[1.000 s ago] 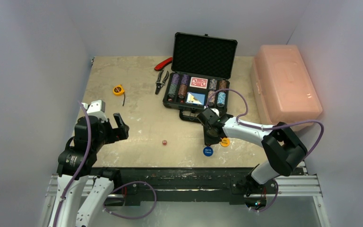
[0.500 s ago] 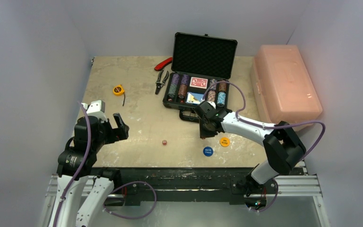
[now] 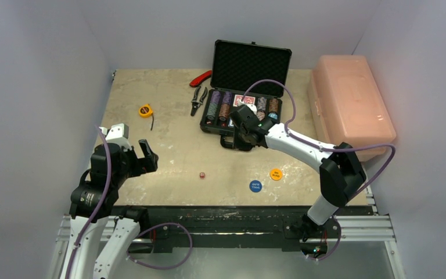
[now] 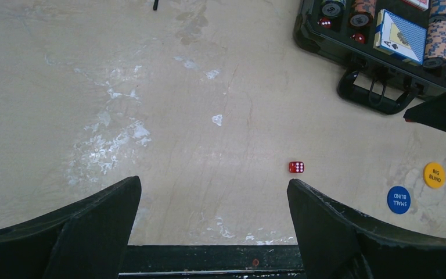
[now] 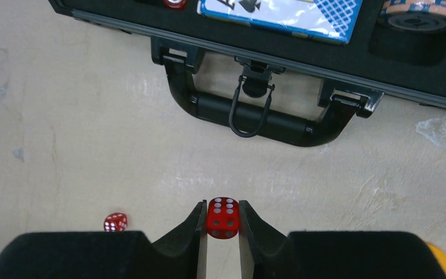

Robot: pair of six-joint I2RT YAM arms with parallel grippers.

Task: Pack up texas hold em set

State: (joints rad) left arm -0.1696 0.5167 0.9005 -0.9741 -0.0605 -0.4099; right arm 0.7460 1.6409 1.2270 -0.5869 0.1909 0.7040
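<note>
The right gripper (image 5: 220,225) pinches a red die (image 5: 223,216) between its fingertips, above the table (image 5: 64,145). A second die (image 5: 115,222) lies on the table to its left. Ahead is the case (image 5: 122,26), with its handle (image 5: 255,119) lying flat. Inside are a blue deck (image 5: 279,10) and a chip stack (image 5: 421,14). An orange disc (image 5: 439,258) peeks in at the lower right.

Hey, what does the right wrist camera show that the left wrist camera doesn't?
Only the right wrist view: the gripped die, a red one pinched between the jaws of the right gripper.
Only the left wrist view: the blue small-blind disc, and the left gripper with its jaws wide open and nothing between them.
Both: the loose die lying on the table, the briefcase handle and the blue card deck.
</note>
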